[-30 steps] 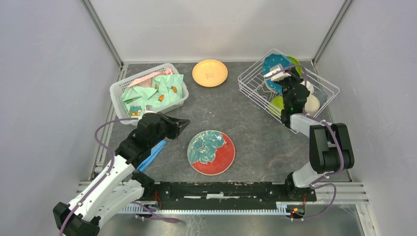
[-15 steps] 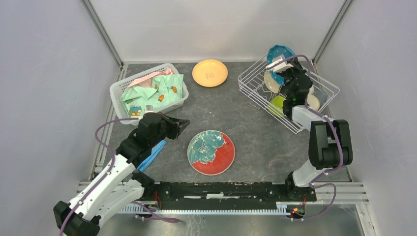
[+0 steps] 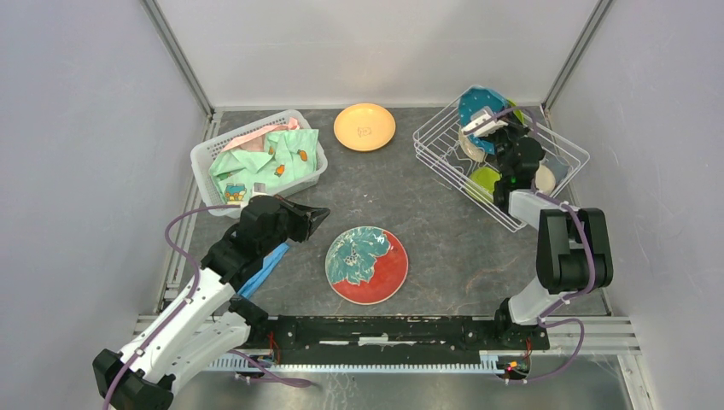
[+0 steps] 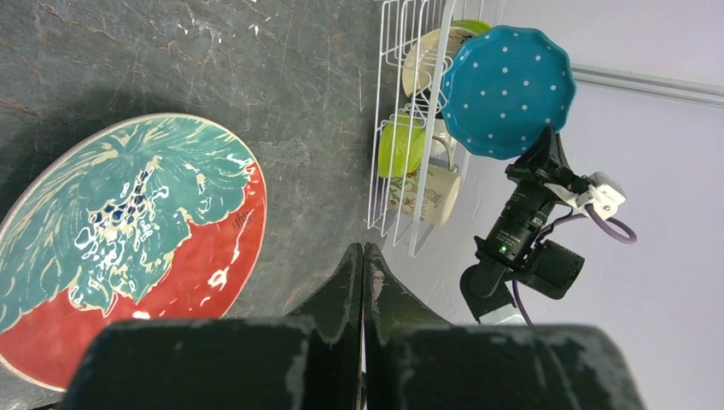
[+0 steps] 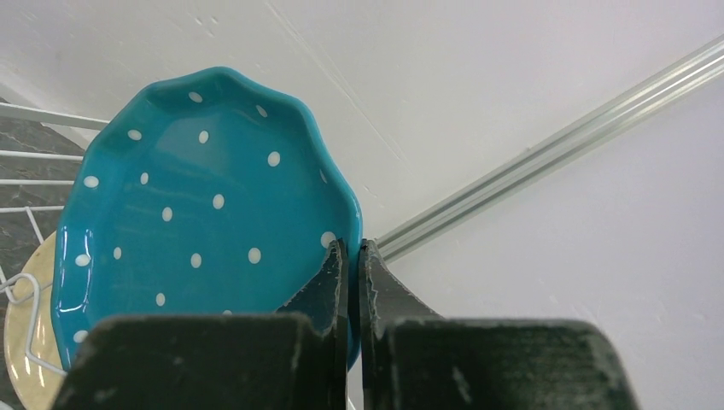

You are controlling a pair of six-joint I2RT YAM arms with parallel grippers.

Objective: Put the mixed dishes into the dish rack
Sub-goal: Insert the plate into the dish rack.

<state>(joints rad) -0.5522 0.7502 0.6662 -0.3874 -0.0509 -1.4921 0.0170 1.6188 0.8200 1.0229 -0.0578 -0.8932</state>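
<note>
Nearest, the left gripper [image 4: 363, 256] is hovering low over the dark surface [image 3: 444, 248] with its two fingers pressed together and nothing between them; a folded blue cloth [image 3: 263, 269] is lying partly under that arm, just behind the gripper; just to the right of the gripper, a red plate [image 3: 367, 265] with a teal leaf pattern is lying flat in the middle of the surface, apart from everything else; farther back on the left, a white plastic basket [image 3: 202, 158] is sitting full of green and pink clothes; beyond it, near the back wall, an orange plate [image 3: 364, 126] is lying flat on its own; at the far right the white wire dish rack [image 3: 444, 162] is standing at an angle to the wall, and it is holding a cream plate [image 4: 427, 60] on edge, a lime-green plate [image 4: 399, 147], a beige mug [image 4: 431, 192] lying against the wires, and a white bowl [image 3: 545, 178]; the right arm is reaching over the rack, and the right gripper [image 5: 350, 252] is pinching the rim of a blue white-dotted plate [image 5: 205, 213], its fingers nearly closed on the edge; the plate is standing upright over the far end of the rack, above the cream plate, and whether it is touching the wires cannot be told.
</note>
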